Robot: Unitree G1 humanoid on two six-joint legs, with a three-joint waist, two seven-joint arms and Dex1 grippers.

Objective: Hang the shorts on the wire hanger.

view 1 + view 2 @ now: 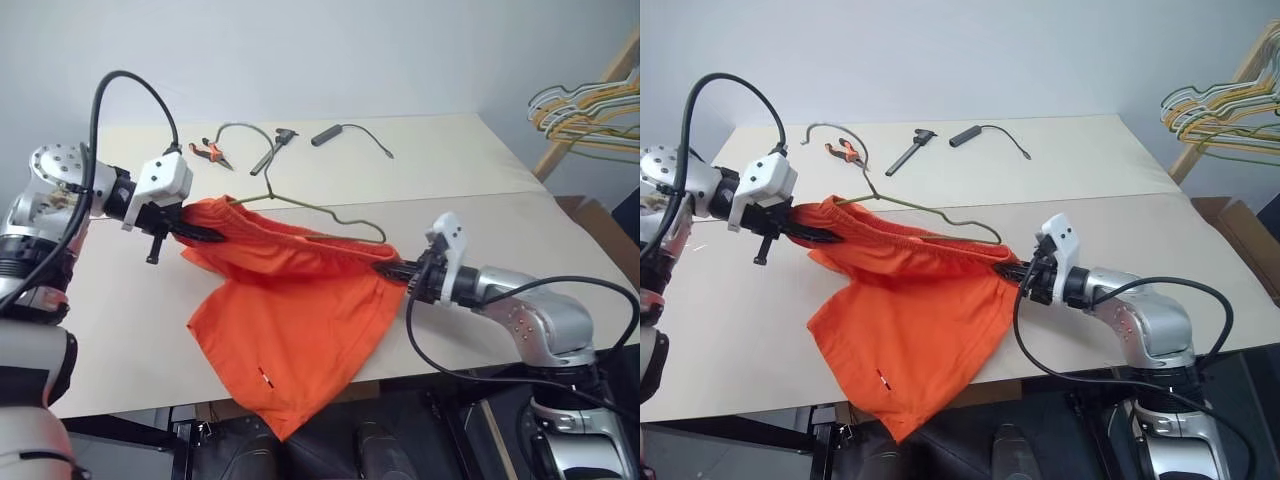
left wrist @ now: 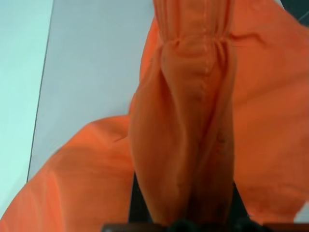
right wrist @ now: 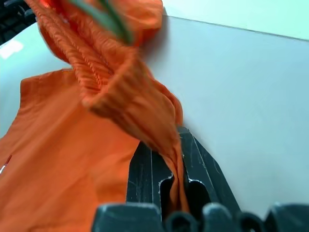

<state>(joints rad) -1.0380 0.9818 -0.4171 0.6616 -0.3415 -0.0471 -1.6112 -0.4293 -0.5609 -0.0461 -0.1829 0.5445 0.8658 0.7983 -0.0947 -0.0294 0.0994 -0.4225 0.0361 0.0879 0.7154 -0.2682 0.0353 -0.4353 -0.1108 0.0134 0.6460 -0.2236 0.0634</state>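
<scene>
Two grippers are holding the shorts (image 1: 290,320) stretched between them above the middle of the worktop (image 1: 470,170). At the left side, the left gripper (image 1: 205,233) is clamping one end of the gathered waistband, its jaws closed tight on the orange fabric, as the left wrist view is showing the bunched cloth rising from between them. Running along the waistband toward the right, the wire hanger (image 1: 300,205) is lying partly over the fabric, its hook reaching back toward the far left part of the worktop and its bent shoulder sitting just above the waistband; whether the wire is passing inside the waistband cannot be told. Below the waistband, the legs of the shorts are draping down over the near edge. Toward the far edge, orange-handled pliers (image 1: 208,151), a dark tool (image 1: 274,150) and a black cable (image 1: 350,135) are resting apart from the shorts. At the right, the right gripper (image 1: 392,270) is pinching the other end of the waistband with its jaws shut on it
</scene>
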